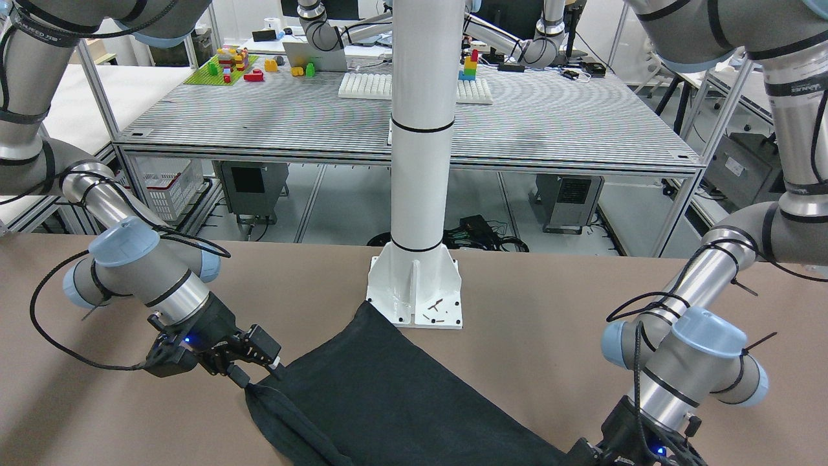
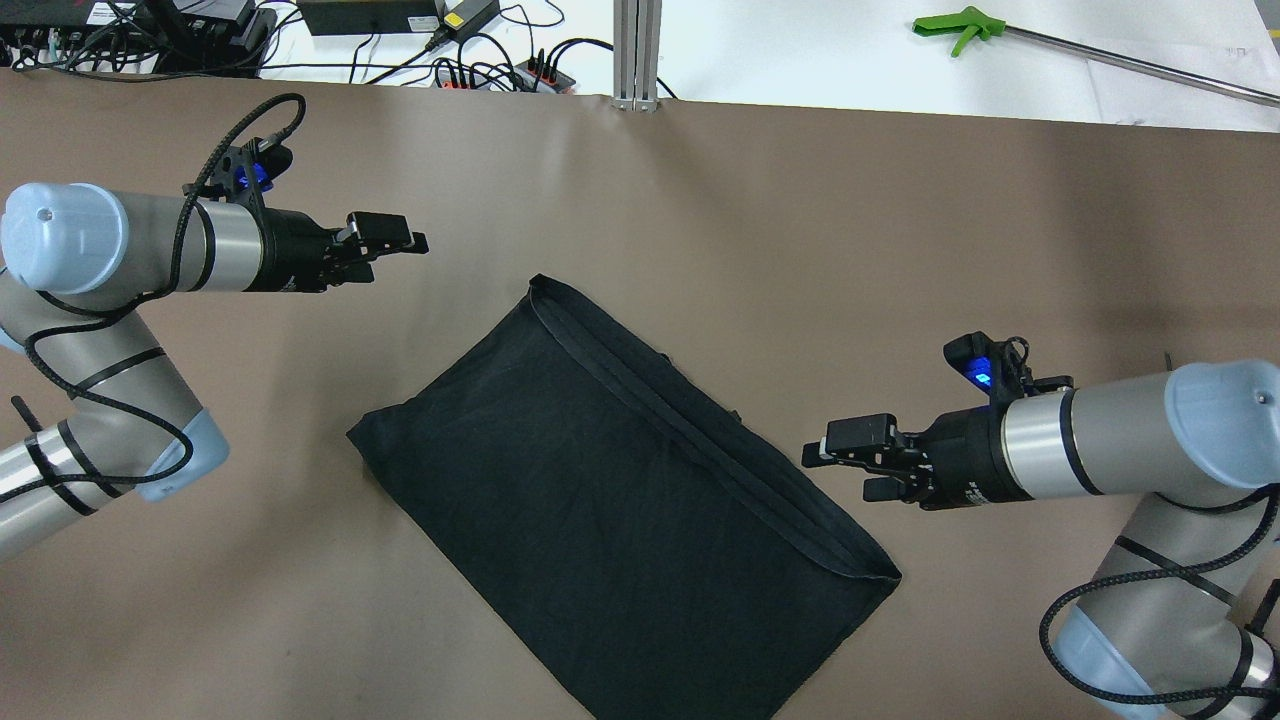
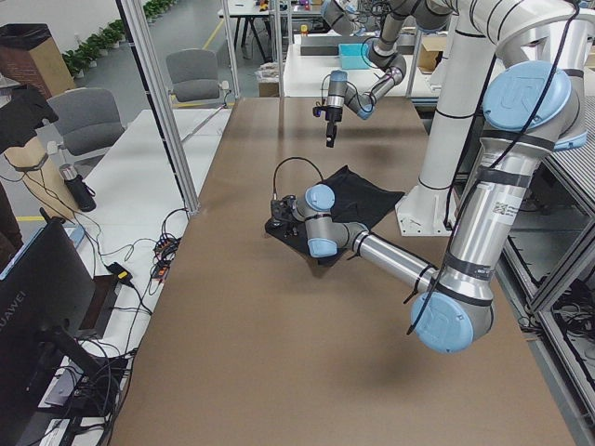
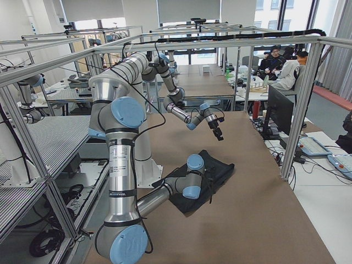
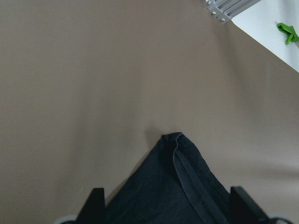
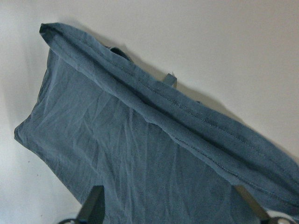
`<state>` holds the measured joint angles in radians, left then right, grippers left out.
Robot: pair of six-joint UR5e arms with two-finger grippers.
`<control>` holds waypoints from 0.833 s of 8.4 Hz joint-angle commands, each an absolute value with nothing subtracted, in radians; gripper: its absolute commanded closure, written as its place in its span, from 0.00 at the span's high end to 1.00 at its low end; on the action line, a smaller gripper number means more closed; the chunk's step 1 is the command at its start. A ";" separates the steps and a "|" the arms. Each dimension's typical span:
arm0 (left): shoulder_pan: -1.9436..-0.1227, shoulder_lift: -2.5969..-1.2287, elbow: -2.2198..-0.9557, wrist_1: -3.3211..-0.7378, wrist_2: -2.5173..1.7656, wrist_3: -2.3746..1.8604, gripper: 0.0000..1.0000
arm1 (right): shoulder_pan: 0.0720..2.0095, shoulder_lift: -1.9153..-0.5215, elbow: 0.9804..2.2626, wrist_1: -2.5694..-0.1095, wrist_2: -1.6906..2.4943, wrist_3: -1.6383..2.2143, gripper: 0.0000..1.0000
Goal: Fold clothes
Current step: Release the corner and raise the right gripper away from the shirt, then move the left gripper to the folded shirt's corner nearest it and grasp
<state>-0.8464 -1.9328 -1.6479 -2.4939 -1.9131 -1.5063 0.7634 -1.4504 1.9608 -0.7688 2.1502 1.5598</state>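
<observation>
brown table covering [image 2: 700, 190] shows on every side of the clothes. on the left, the left gripper [image 2: 415, 238] is held apart from the fabric, its fingers spread wide with nothing between them, as its wrist view confirms. in the middle, the clothes [image 2: 610, 480], one thin black piece, is laid flat and askew, with a hemmed band [image 2: 700, 440] along its far-right edge. in the front view its nearest corner reaches the white pillar's base plate [image 1: 414, 285]. on the right, the right gripper [image 2: 835, 465] is likewise spread and empty, near the band but not touching it. the step is judged to be the approach before a fold: both ends of the band would need to be pinched and carried across. room is judged ample toward the far side, and scarcer at the base plate.
</observation>
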 commanded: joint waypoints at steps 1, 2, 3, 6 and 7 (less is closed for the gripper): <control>-0.835 -1.873 -1.724 -2.432 -1.910 -1.505 0.94 | 0.816 -1.450 1.957 -0.831 2.113 1.493 0.95; -0.810 -1.855 -1.736 -2.428 -1.893 -1.505 0.94 | 0.816 -1.448 1.941 -0.830 2.094 1.476 0.95; -0.772 -1.842 -1.741 -2.419 -1.841 -1.505 0.94 | 0.818 -1.444 1.927 -0.830 2.080 1.459 0.95; -0.721 -1.842 -1.749 -2.362 -1.819 -1.503 0.94 | 0.821 -1.440 1.922 -0.831 2.037 1.410 0.95; -0.719 -1.838 -1.747 -2.362 -1.819 -1.503 0.94 | 0.821 -1.439 1.921 -0.833 2.026 1.410 0.95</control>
